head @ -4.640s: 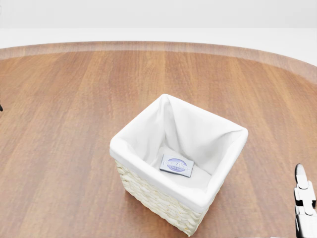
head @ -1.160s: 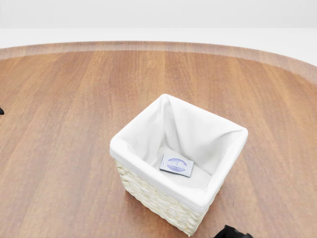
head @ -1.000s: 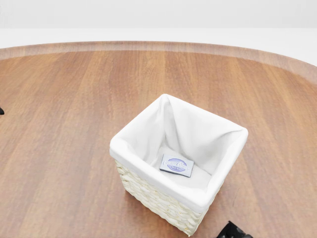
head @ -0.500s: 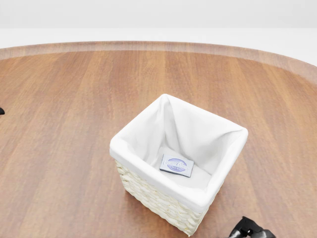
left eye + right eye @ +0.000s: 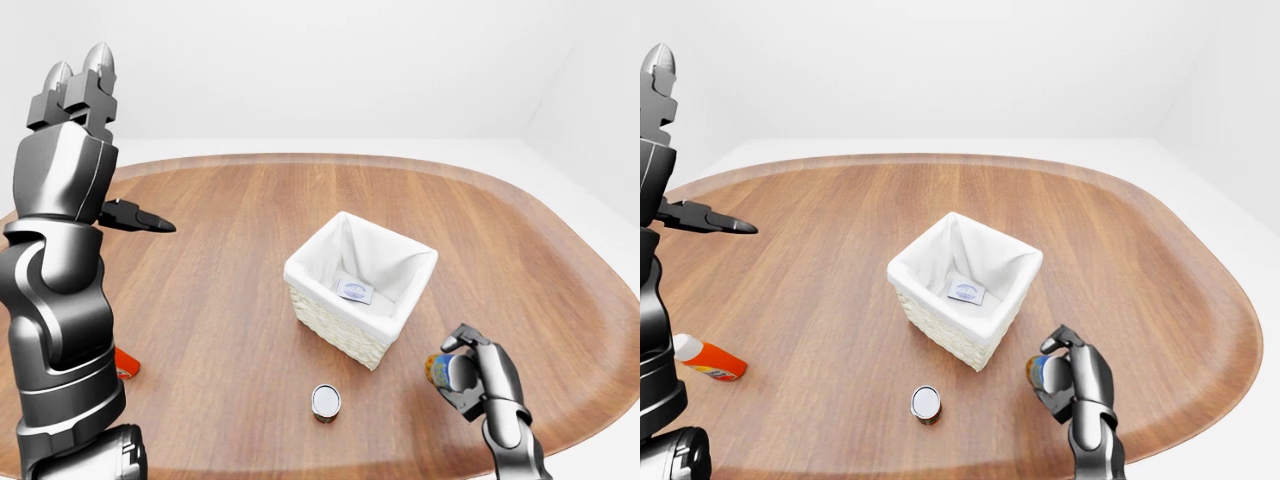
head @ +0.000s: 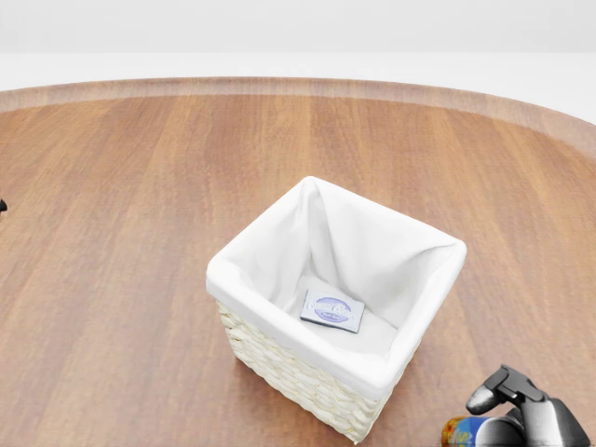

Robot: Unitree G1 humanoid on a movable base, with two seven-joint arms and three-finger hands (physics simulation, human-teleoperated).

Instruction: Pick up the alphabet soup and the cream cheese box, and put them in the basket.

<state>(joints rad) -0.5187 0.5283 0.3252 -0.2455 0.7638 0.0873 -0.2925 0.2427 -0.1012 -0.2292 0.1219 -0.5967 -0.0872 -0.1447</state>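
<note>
We find the basket (image 5: 360, 290) mid-table, lined white, holding only the cream cheese box on its floor; the other item isn't in yet by our reading. Our right hand (image 5: 470, 375), near the table's lower right edge in the left-eye view, has fingers wrapped around a colourful can, probably the alphabet soup (image 5: 438, 368), just beside the basket. We spot the cream cheese box inside the basket. Left hand (image 5: 75, 85) is raised, fingers straight, empty.

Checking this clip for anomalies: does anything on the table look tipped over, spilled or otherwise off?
A bottle lies on its side near the table's left edge in the right-eye view. Nothing looks spilled. The basket stands upright, and the right hand grips a can.
</note>
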